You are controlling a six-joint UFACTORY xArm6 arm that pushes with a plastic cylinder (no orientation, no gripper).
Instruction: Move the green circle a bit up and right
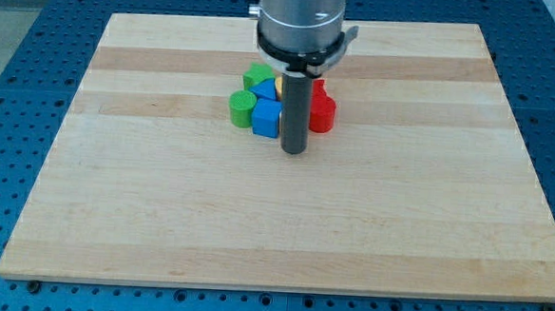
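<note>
Green circle [242, 107] sat at the cluster's left edge, upper centre.
My tip [294, 152] rested just below-right of the blue cube [266, 119]; I had no claw, only a rod.

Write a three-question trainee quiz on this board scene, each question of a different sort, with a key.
1. True or false: my tip rests below and to the right of the round green circle block, without touching it.
2. Multiple choice: which block lies directly between the green circle block and the dark rod?
A. the red block
B. the blue block
C. the yellow block
3. Fill in: all the blocks are bunched in one cluster on the light wooden board, in the view's ____ half.

Key: 1 true; 2 B; 3 top.
</note>
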